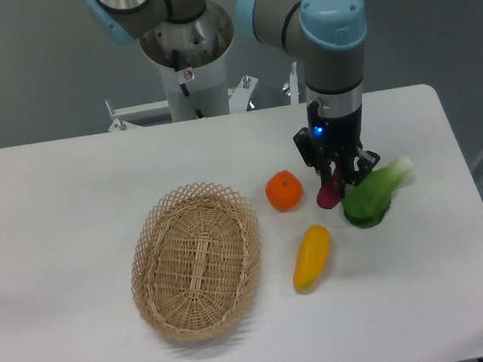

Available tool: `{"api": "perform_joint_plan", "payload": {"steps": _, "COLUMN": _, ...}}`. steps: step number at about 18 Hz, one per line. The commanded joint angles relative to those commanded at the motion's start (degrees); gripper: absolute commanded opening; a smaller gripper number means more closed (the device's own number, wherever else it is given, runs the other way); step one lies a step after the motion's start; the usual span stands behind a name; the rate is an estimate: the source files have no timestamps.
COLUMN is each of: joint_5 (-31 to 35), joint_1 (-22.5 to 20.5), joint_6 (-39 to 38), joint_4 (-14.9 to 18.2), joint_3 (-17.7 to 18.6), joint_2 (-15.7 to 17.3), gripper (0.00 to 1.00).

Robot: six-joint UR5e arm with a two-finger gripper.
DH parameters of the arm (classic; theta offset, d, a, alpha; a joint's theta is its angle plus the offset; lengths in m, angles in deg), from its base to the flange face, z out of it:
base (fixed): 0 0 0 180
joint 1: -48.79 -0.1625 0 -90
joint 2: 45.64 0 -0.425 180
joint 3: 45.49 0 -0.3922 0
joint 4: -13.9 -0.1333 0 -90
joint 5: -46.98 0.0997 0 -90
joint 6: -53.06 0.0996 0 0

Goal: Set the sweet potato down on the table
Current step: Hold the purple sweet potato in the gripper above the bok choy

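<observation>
The sweet potato (329,193) is a small dark magenta tuber. It hangs nearly upright between my gripper's fingers, with its lower end well above the white table (63,198). My gripper (337,176) points down at a slight tilt and is shut on the sweet potato's upper part, which the fingers hide. It appears between the round orange and the green vegetable.
A round orange (283,191) lies just left of the gripper. A green leafy vegetable (375,195) lies just to its right. A yellow elongated fruit (311,257) lies in front. An oval wicker basket (196,261), empty, sits at centre left. The robot base (187,58) stands behind.
</observation>
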Motion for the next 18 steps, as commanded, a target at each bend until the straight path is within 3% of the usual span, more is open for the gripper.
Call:
{"api": "perform_joint_plan", "payload": {"steps": 11, "joint_5": -0.2, "joint_1": 0.0, "joint_6": -1.0, "joint_4": 0.1, "joint_3": -1.3, "joint_2": 0.1, "gripper": 0.28}}
{"api": "perform_joint_plan", "payload": {"steps": 18, "joint_5": 0.0, "joint_1": 0.7, "joint_6": -3.6, "joint_4": -0.1, "joint_3": -2.6, "joint_2": -1.6, "gripper": 0.28}}
